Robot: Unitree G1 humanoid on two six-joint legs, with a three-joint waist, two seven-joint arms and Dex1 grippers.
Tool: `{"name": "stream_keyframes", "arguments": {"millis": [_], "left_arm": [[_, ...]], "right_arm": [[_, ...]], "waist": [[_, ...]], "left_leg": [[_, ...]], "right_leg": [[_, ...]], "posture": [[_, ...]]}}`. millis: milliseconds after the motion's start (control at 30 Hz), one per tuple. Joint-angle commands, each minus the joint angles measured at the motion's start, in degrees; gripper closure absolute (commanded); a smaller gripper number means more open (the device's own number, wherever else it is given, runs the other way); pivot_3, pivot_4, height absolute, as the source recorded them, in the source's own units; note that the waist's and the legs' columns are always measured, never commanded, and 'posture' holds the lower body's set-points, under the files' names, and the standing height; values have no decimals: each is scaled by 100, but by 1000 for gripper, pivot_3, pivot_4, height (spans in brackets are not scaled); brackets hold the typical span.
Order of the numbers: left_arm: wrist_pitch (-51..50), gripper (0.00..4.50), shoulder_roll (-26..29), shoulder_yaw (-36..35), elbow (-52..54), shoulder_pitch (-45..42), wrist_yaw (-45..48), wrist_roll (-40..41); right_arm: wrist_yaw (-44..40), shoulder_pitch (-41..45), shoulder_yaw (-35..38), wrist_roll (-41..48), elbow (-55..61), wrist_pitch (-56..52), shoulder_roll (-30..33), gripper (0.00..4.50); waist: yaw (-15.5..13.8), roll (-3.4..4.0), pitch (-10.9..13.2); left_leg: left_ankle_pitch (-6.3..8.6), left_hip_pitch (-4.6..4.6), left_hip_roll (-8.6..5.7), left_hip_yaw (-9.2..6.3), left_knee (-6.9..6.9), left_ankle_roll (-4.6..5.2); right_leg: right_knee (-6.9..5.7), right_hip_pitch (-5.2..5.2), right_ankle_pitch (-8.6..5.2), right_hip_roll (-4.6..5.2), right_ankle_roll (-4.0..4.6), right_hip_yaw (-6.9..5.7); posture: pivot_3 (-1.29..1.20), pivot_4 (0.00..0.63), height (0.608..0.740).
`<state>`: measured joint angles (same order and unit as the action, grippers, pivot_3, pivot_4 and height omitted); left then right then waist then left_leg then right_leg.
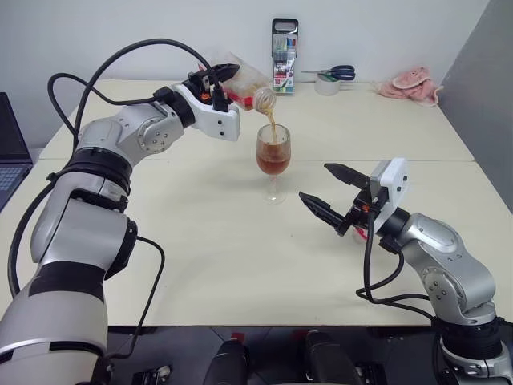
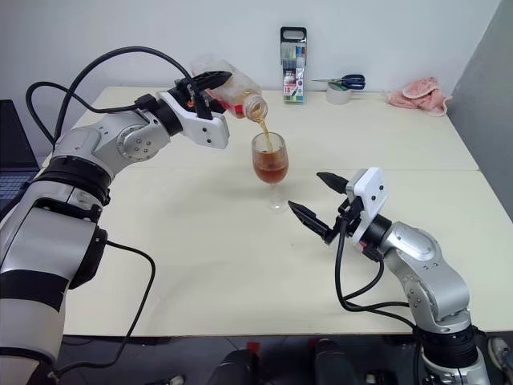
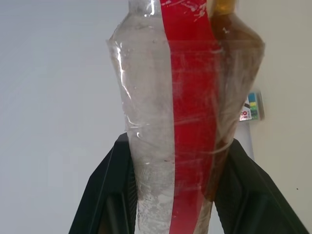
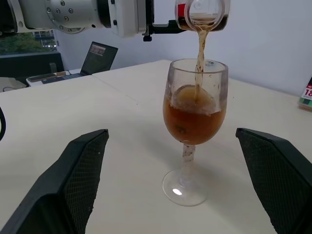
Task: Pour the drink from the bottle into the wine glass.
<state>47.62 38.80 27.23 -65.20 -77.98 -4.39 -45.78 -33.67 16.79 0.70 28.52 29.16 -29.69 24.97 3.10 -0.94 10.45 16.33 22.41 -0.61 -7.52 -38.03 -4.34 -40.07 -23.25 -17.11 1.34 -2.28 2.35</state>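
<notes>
Your left gripper (image 1: 220, 80) is clamping its jaws tight on the bottle (image 1: 244, 87), holding it tipped with the open mouth pointing down over the wine glass (image 1: 273, 160). The drink (image 4: 195, 119) is running in a thin amber stream from the bottle's mouth into the bowl, which is standing roughly half full. The glass is standing upright on its foot on the pale table (image 1: 240, 257), near the table's middle. Your right gripper (image 2: 319, 204) is hovering just above the table, near the glass on its right side, its jaws spread wide and holding nothing, its fingers pointing toward the glass without touching it. At the far edge you are also seeing a marker pack (image 1: 284, 56), scissors (image 1: 335, 73) and a pink cloth (image 1: 410, 84).
</notes>
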Motion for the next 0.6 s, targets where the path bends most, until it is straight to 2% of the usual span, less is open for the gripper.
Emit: {"name": "stream_keyframes", "arguments": {"millis": [33, 300, 467, 600], "left_arm": [[-93, 2828, -65, -309, 0, -93, 254, 475], [-376, 2828, -283, -780, 225, 228, 1115, 1406], [-880, 2829, -594, -1469, 737, 698, 2208, 2650], [-2151, 2829, -939, -2232, 1879, 1445, 3197, 4089]], "right_arm": [[28, 109, 46, 146, 300, -4, 8, 0], [-28, 112, -33, 71, 315, 50, 88, 0], [-48, 203, -113, -71, 191, 157, 103, 0], [-195, 260, -283, -203, 122, 241, 183, 0]], "waist": [[0, 0, 0], [10, 0, 0], [12, 0, -1], [23, 2, -2]], "left_leg": [[0, 0, 0, 0, 0, 0], [0, 0, 0, 0, -2, 0], [-1, 0, 0, -2, -4, -1], [-1, 1, 2, -4, -8, -2]], "right_leg": [[0, 0, 0, 0, 0, 0], [-3, 0, 0, 0, 0, 0], [-5, 0, 0, 1, 0, 0], [-6, 0, 0, 3, 1, -1]], "posture": [[0, 150, 740], [0, 150, 740], [0, 150, 740], [0, 150, 740]]}}
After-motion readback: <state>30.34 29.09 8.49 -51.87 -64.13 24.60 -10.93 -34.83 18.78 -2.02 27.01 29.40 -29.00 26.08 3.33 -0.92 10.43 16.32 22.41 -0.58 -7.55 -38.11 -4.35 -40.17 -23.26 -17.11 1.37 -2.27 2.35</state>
